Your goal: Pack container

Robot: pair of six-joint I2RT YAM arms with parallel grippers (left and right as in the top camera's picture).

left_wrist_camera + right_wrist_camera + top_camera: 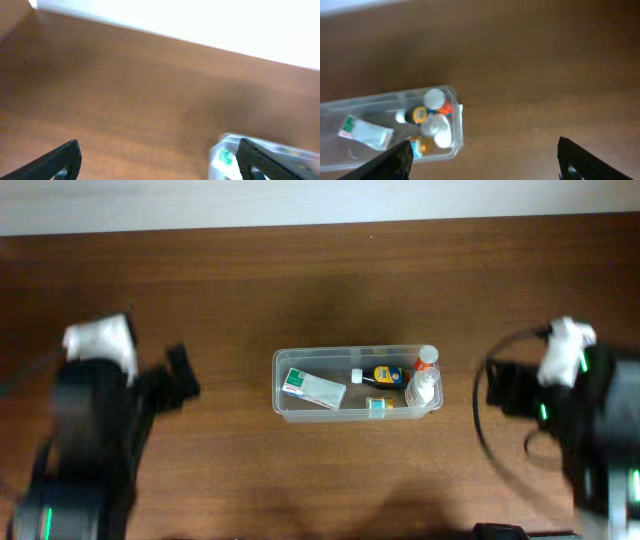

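Note:
The clear plastic container (281, 385) sits at the table's middle. Inside lie a white and green box (313, 389), a dark bottle with a yellow label (384, 375), a white bottle, an orange bottle with a white cap and a small blue and yellow item (377, 408). The container also shows in the right wrist view (458, 131) and at the lower right of the left wrist view (220, 150). My left gripper (160, 165) is open and empty, left of the container. My right gripper (485, 160) is open and empty, right of it.
The brown wooden table (330, 290) runs to a white wall at the back (300, 200). Black cables loop by the right arm (495, 420). Both arms stand at the table's sides, well apart from the container.

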